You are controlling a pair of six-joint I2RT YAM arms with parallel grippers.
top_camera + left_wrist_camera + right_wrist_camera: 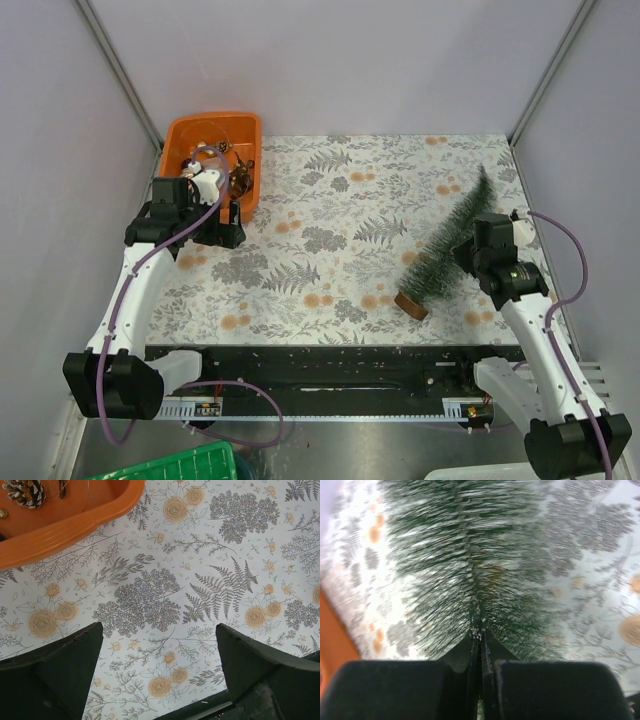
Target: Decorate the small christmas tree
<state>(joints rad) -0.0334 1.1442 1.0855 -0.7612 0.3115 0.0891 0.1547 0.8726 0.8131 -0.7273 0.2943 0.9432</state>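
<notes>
1. Your right gripper (pixel 480 632) has its fingers pressed together on the small christmas tree (pixel 470 570); in the right wrist view the twisted wire stem runs straight into the seam between the pads, with bristles fanning out on both sides
2. From the top camera the small christmas tree (pixel 450 245) lies slanted on the right side of the table, with its tip pointing to the far right corner and its round brown base (pixel 410 303) nearest the middle of the mat
3. You cannot tell from these views whether the base touches the floral mat (pixel 330 220) or hangs just above it
4. The right gripper (pixel 470 250) meets the tree about halfway along, from the right side; its fingertips are buried in the bristles
5. Your left gripper (pixel 159 630) is spread wide and holds nothing, with only floral mat between its fingers
6. The left gripper (pixel 222 228) sits just beside the near edge of the orange tray (pixel 185 130) at far left
7. The orange tray (pixel 60 530) holds a frosted pinecone (pixel 25 492); its other small pieces are too small to name
</notes>
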